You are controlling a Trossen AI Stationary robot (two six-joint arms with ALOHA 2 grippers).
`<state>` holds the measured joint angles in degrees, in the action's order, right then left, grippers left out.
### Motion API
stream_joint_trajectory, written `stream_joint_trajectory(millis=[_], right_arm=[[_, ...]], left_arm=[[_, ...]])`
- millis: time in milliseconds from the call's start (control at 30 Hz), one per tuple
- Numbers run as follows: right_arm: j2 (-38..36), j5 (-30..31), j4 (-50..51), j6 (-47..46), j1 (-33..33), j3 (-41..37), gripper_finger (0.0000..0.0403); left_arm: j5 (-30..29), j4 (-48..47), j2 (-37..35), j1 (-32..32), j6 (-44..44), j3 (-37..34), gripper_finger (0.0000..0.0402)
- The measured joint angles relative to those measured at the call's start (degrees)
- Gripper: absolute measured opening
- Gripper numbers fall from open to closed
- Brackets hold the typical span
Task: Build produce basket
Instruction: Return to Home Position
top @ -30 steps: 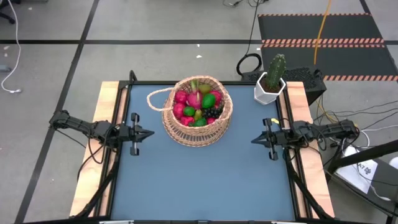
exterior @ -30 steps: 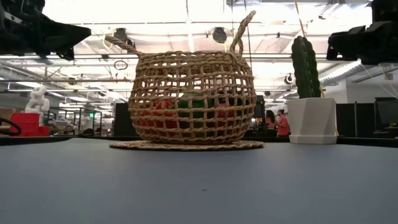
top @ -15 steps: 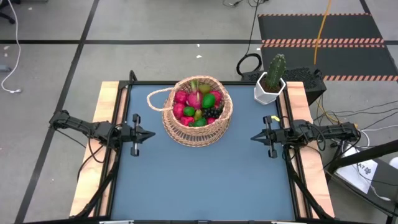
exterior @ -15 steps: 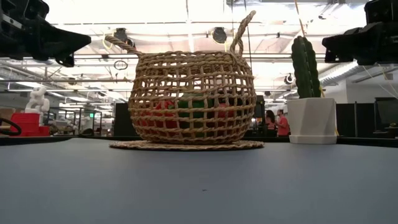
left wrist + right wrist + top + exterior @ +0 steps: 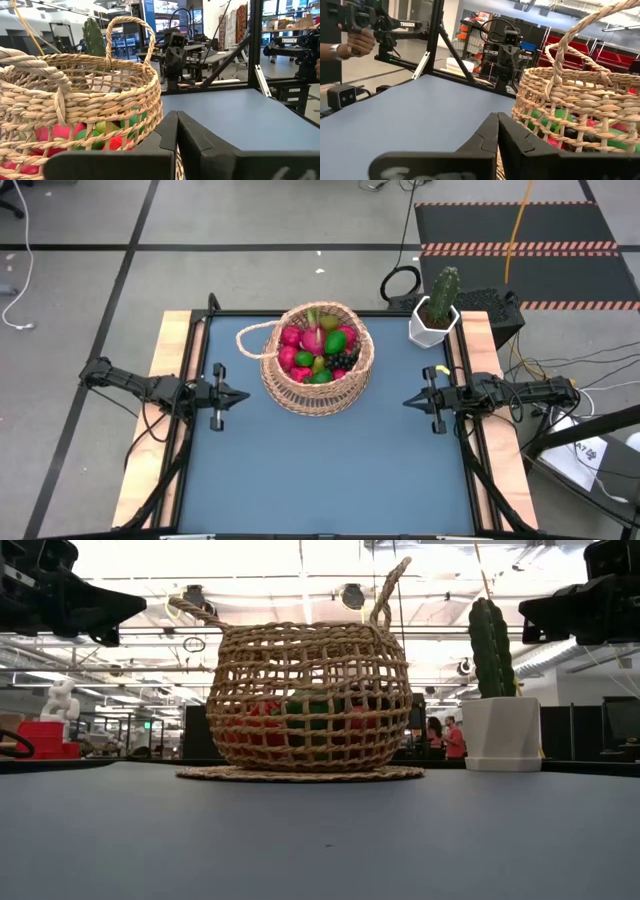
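Note:
The tan wicker basket (image 5: 316,360) stands by its flat base on the blue table, toward the far middle; it also shows in the low view (image 5: 308,700). The produce (image 5: 320,348) lies inside it: red, pink and green fruits and a dark grape bunch. My left gripper (image 5: 243,395) is shut and empty at the table's left edge, left of the basket (image 5: 75,110). My right gripper (image 5: 408,403) is shut and empty at the table's right edge, right of the basket (image 5: 580,115). Both hover above the table.
A white pot with a green cactus (image 5: 437,308) stands at the table's far right corner. Bare blue table (image 5: 320,470) spreads over the near half. A person's hand (image 5: 355,42) holding a device shows in the room beyond the table.
My right gripper has stayed almost still.

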<state>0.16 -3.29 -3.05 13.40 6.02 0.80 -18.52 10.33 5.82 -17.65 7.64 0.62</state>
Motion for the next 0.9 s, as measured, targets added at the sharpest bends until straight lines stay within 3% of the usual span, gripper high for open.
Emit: stream_joint_trajectory(millis=[767,900], right_arm=[[0.0,0.3,0.8,-3.7,0.0,0.0,0.0],[0.0,0.3,0.8,-3.7,0.0,0.1,0.0]], left_arm=[[0.1,-1.2,0.0,1.2,3.4,0.0,0.0003],[3.7,0.1,0.0,4.3,3.2,0.0,0.0005]])
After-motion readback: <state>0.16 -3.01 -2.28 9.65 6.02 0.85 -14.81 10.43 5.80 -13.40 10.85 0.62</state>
